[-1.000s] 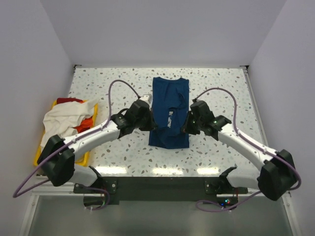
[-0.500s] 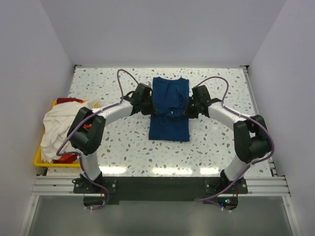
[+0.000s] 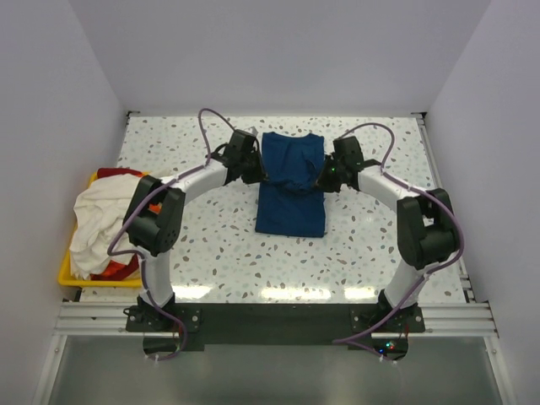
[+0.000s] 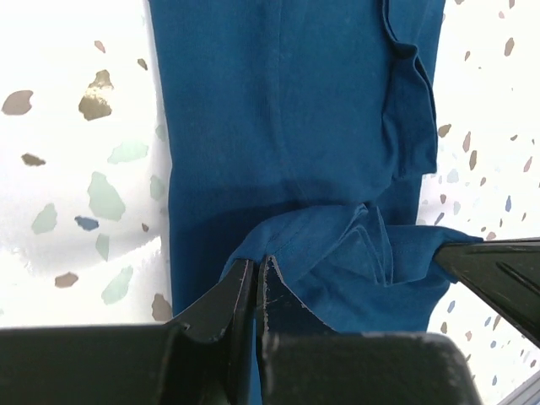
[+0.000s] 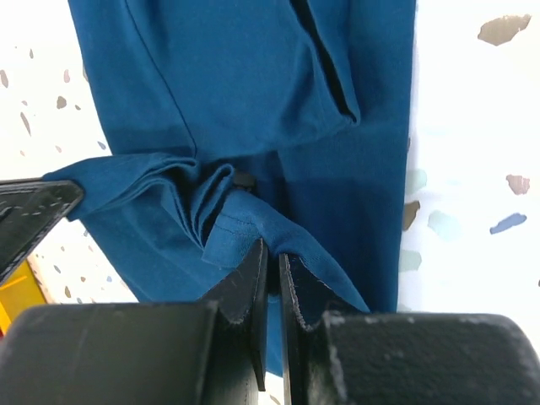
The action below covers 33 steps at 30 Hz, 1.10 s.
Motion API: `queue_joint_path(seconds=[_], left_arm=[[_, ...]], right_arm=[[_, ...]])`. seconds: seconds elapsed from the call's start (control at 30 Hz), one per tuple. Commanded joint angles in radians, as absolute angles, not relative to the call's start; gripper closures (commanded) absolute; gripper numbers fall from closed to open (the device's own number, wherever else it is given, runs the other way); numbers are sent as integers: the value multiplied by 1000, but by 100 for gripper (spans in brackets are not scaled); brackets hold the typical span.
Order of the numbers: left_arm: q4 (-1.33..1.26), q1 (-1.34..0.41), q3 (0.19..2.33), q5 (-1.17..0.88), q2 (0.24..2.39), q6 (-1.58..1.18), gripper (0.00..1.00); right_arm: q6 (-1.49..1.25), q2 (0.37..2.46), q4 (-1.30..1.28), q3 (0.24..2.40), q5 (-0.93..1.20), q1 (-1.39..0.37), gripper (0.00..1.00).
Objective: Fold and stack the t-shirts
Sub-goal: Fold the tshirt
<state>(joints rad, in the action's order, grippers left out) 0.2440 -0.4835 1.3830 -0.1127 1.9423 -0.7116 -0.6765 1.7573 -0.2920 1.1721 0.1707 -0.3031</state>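
Note:
The navy blue t-shirt (image 3: 291,211) lies lengthwise mid-table, partly folded over itself. My left gripper (image 3: 258,174) is at its left edge and my right gripper (image 3: 321,179) at its right edge. In the left wrist view the gripper (image 4: 256,263) is shut on a raised fold of the blue cloth (image 4: 278,110). Likewise, the right wrist view shows that gripper (image 5: 272,250) shut on a hemmed corner of the shirt (image 5: 236,76). The cloth bunches and sags between the two grips. A cream-white t-shirt (image 3: 97,218) and a red one (image 3: 114,173) lie piled at the left.
The yellow bin (image 3: 64,272) sits at the table's left edge under the piled shirts. White walls close in the table at the back and on both sides. Both arms arch outward from their bases, with purple cables looping above them.
Both grippers have moved away from the bases toward the far end, carrying the shirt's near edge over itself. The white print that showed earlier is now covered.

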Motion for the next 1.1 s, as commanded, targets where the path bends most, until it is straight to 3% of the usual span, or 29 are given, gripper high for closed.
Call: queue_joint_path(seconds=[0.0,0.2,0.3,0.37,0.4,0.43,0.47,0.53,0.57,0.6,0.67,0.77,0.83,1.07], left_arm=[[218,-469,1443,-144,1973,-673,100],[225,-460,1482,-146,2020,-655,100],[235,-453,1500,-144,2036,-640,90],[245,-448,1517,-132,2034,-617,76],[248,-445,1519,-132,2028,-617,76],[249,-442,1519,-115,2020,-611,68],[250,-436,1519,-109,2010,-607,62],[268,-431,1526,-89,1984,-591,46],[282,-431,1528,-81,1973,-585,45],[281,-431,1517,-74,1945,-583,45],[270,-433,1497,-75,1918,-584,48],[252,-442,1462,-104,1891,-591,61],[252,-459,1462,-124,1898,-600,73],[244,-522,1499,-144,1977,-609,94]], right_arm=[[-669,1779,-256,1216,189,-291,100],[-678,1796,-238,1213,196,-268,99],[-675,1805,-232,1216,195,-255,96],[-666,1810,-232,1230,187,-247,84],[-666,1812,-232,1230,187,-245,78],[-660,1812,-235,1244,190,-242,72],[-652,1809,-236,1249,190,-241,61],[-632,1792,-248,1262,181,-241,54],[-623,1784,-253,1266,172,-241,49],[-614,1764,-258,1267,166,-241,44],[-595,1743,-264,1258,158,-244,44],[-584,1695,-264,1229,130,-277,46],[-581,1681,-255,1209,132,-299,51],[-568,1762,-255,1230,147,-345,66]])
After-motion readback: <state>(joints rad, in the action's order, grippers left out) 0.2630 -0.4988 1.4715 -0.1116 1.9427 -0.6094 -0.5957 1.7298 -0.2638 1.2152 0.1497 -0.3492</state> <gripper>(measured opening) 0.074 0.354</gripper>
